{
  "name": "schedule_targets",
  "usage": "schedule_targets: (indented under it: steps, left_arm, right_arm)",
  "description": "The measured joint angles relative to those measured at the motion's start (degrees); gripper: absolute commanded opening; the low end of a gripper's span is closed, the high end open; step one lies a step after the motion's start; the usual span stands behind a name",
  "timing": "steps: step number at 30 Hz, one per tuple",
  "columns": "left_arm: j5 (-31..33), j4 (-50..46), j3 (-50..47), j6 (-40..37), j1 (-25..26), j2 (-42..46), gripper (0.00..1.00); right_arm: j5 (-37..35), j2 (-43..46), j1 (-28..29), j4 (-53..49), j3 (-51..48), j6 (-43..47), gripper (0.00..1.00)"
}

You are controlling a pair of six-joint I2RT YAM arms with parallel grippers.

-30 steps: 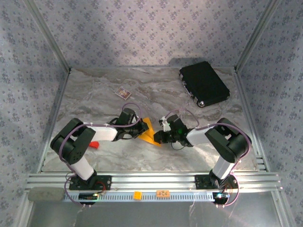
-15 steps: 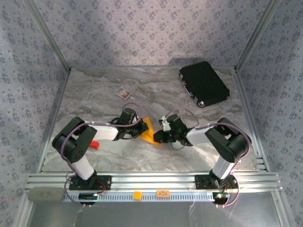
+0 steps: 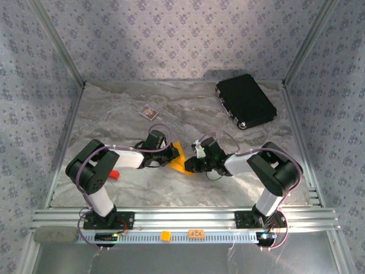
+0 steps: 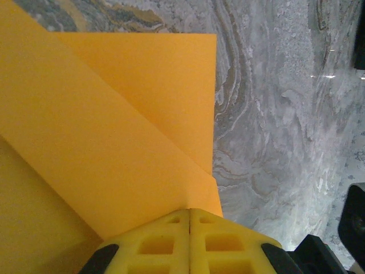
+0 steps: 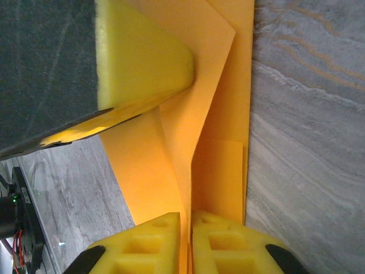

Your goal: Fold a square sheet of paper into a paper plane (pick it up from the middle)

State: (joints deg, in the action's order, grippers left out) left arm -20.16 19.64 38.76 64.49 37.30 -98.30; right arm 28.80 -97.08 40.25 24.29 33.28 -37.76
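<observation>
Orange-yellow stock: the square sheet of paper [image 3: 179, 161] is lying near the middle of the table [image 3: 114, 114], between your two grippers. It's showing stacked layers and diagonal creases, so folding is under way. It isn't reading as a narrow dart with a centre crease yet, so I'm judging the later folds and final shaping as not yet done.

From above it's looking like a slim wedge, with the long axis running roughly 12 to 6 and the narrow end pointing at 6. It's small in that view, so treat that loosely.

Your left gripper [image 4: 190, 225] is sitting at its 9 o'clock with the fingers pressed together at the paper's edge; I can't tell if a layer is pinched. Your right gripper [image 5: 185, 234] is sitting at 4 o'clock, fingers almost together with a raised fold running into the slit. Gripping or letting go, I can't tell.

The black case [image 3: 246, 101] is sitting well apart at 1 o'clock.
</observation>
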Motion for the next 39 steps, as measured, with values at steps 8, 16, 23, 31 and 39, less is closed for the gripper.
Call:
schedule_targets:
  steps: [8, 16, 23, 31, 39]
  left_arm:
    - [-0.17, 0.37, 0.11, -0.52, 0.0, -0.92, 0.07]
    - [-0.2, 0.52, 0.15, -0.98, 0.0, -1.25, 0.07]
    - [-0.22, 0.57, 0.15, -1.22, 0.0, -1.25, 0.07]
    - [-0.61, 1.51, 0.15, -1.46, -0.02, -1.75, 0.07]
    - [-1.09, 2.08, 0.15, -1.46, 0.0, -1.99, 0.08]
  right_arm:
    - [-0.04, -0.22, -0.15, -0.13, 0.04, -0.22, 0.09]
    - [0.87, -0.24, -0.22, -0.31, 0.39, -0.87, 0.18]
    - [3.13, -0.46, -0.85, -0.35, 0.92, -2.56, 0.23]
    - [3.85, -0.87, -1.14, -2.54, 2.38, -3.52, 0.17]
    - [4.28, -1.62, -1.14, -3.06, 2.45, -4.48, 0.08]
